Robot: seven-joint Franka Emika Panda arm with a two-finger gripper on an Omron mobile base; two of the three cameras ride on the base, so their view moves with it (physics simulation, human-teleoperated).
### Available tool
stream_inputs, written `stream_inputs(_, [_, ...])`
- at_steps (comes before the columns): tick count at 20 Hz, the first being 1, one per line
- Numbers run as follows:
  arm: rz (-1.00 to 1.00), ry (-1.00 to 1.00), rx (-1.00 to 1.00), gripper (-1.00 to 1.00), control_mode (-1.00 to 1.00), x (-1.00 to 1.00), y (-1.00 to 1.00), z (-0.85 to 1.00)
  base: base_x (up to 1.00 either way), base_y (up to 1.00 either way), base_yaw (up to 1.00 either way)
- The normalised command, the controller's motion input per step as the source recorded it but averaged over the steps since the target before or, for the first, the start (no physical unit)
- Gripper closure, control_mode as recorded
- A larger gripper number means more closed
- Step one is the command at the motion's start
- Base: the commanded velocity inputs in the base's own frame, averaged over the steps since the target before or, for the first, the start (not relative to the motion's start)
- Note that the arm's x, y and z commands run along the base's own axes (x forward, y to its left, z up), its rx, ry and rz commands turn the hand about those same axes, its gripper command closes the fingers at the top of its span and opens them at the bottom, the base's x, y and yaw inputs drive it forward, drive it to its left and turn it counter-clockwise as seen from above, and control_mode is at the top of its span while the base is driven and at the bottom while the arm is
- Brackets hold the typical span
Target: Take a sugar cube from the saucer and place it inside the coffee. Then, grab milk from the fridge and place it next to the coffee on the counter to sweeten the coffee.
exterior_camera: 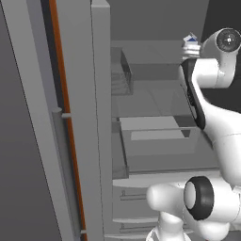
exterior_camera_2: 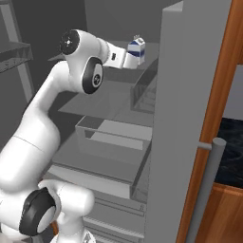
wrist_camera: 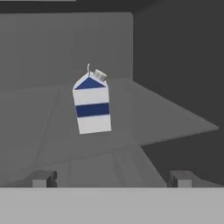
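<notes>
Straight ahead of the gripper (wrist_camera: 111, 178), on a fridge (exterior_camera: 141, 136) shelf, stands the milk (wrist_camera: 92, 105): upright, long axis vertical w/ slight tilt, between the finger lines but well beyond the tips. Fingers spread wide, nothing held. Matte white carton, blue band, gable top; shelf prob. smooth grey.
</notes>
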Motion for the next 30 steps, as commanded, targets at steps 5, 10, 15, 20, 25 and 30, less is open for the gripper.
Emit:
stream_inputs(5, [0.02, 0.0, 0.0, -1.0, -1.0, 0.03, -0.02, -0.02, 0.0, 0.0, 0.0])
stream_inputs(10, [0.0, 0.0, 0.0, -1.0, -1.0, 0.5, 0.0, -0.09, 0.0, 0.0, 0.0])
stream_inputs(15, [0.0, 0.0, 0.0, -1.0, -1.0, 0.52, 0.0, 0.0, 0.0, 0.0, 0.0])
stream_inputs(20, [0.01, 0.0, 0.0, -1.0, -1.0, 0.35, -0.14, -0.01, 0.0, 0.0, 0.0])
stream_inputs(25, [0.05, 0.0, 0.0, -1.0, -1.0, 0.19, -0.34, -0.01, 0.0, 0.0, 0.0])
stream_inputs(30, [0.04, 0.0, 0.0, -1.0, -1.0, 0.11, -0.14, 0.0, 0.0, 0.0, 0.0])
